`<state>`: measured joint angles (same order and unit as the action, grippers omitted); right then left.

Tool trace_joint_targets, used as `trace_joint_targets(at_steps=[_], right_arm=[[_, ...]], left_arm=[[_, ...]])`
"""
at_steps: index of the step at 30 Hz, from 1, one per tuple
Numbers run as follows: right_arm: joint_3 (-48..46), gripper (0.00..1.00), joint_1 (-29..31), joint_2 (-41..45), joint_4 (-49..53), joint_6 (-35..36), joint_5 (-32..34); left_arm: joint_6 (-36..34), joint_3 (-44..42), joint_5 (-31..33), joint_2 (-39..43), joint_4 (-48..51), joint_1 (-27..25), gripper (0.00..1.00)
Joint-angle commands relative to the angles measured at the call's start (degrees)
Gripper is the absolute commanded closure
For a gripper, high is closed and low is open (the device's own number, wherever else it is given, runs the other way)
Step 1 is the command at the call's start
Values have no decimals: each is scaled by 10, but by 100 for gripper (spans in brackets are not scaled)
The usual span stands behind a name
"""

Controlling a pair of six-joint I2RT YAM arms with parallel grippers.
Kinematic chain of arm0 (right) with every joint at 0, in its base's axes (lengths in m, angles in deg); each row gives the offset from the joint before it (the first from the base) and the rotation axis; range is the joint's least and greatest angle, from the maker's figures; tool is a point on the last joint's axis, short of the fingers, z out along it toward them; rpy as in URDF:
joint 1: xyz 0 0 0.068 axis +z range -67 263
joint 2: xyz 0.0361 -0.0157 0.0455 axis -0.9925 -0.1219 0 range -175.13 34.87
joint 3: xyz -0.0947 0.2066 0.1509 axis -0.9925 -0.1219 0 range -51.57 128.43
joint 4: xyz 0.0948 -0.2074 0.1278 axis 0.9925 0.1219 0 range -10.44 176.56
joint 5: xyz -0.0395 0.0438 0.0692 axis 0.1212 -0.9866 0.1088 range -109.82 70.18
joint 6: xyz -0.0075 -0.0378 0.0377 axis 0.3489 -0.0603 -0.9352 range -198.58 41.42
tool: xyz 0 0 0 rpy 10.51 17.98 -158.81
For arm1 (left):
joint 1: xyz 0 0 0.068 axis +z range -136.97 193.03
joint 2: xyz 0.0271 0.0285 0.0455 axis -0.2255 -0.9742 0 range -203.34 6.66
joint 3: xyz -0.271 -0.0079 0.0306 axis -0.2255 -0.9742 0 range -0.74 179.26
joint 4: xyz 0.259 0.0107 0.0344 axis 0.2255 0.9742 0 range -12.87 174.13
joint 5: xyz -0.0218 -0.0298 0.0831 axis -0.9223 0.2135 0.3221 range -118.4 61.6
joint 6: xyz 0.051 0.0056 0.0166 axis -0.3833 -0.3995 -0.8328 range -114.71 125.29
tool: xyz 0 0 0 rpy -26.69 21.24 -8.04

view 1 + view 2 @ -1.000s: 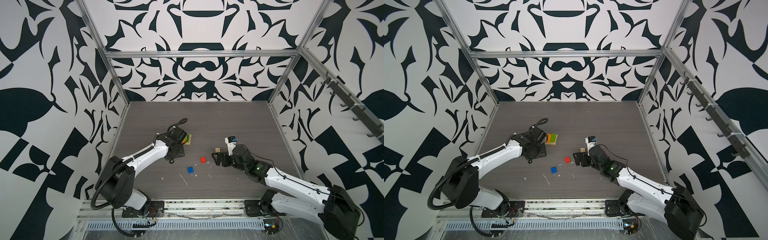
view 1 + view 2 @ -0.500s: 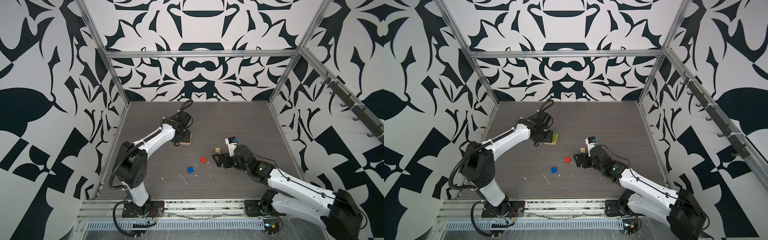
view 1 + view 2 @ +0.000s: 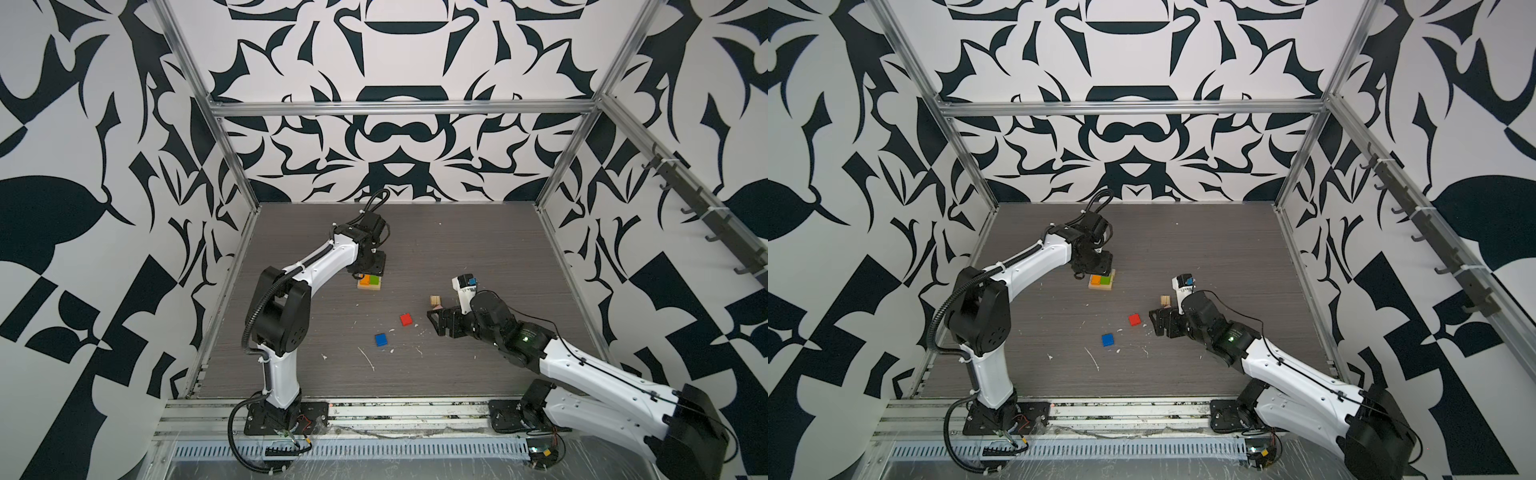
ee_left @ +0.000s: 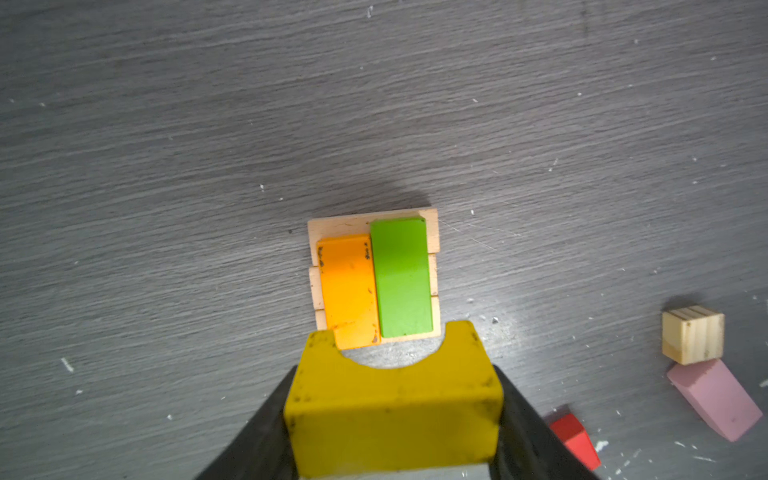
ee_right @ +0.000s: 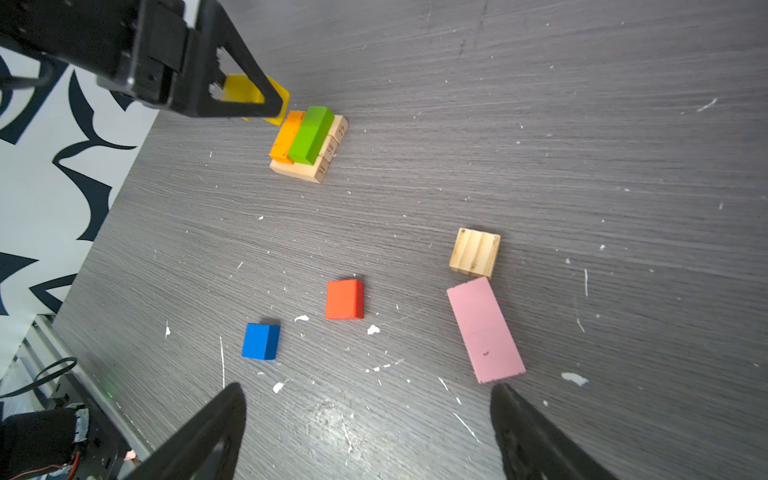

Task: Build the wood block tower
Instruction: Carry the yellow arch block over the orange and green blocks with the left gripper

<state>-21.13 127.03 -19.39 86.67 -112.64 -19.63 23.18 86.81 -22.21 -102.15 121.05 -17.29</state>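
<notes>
The tower is a tan plank base [image 4: 433,237] carrying an orange block [image 4: 349,286] and a green block [image 4: 401,278] side by side; it also shows in both top views [image 3: 370,283] [image 3: 1101,281]. My left gripper [image 4: 395,415] is shut on a yellow block [image 4: 392,411] with an arched notch, held just above the stack's edge. Loose wood blocks lie on the table: red [image 5: 344,299], blue [image 5: 260,341], pink [image 5: 484,330] and a tan cube [image 5: 475,252]. My right gripper [image 5: 368,415] hangs open and empty, low over the table, with the pink block just ahead of one finger.
White flecks and scratches dot the dark table [image 3: 478,249] around the loose blocks. Patterned walls with metal frame posts [image 3: 232,166] close in the left, back and right sides. The left arm's raised elbow [image 3: 282,307] stands at the front left.
The left arm has swung its gripper from the tower's front-left side to above its far edge, with its elbow raised. The right gripper has barely moved.
</notes>
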Motion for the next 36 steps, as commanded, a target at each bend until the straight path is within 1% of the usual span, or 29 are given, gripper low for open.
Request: trace_joint_targets(at_steps=[1, 7, 12, 14, 19, 36], right_arm=[[26, 5, 3, -9, -8, 15, -12], [31, 5, 3, -17, -18, 24, -29], [36, 5, 4, -21, -21, 28, -29], [37, 5, 4, -24, -22, 27, -29], [38, 5, 4, -30, -23, 28, -29], [31, 5, 4, -21, -18, 29, -18]], left_arm=[[-11, 22, -15, -17, 24, 7, 57], [-13, 33, -23, -36, 25, 16, 58], [-22, 46, -29, -50, 25, 18, 58], [-24, 52, -30, -55, 43, 21, 58], [-27, 57, -33, -66, 49, 23, 57], [-28, 75, -45, -92, 50, 26, 58]])
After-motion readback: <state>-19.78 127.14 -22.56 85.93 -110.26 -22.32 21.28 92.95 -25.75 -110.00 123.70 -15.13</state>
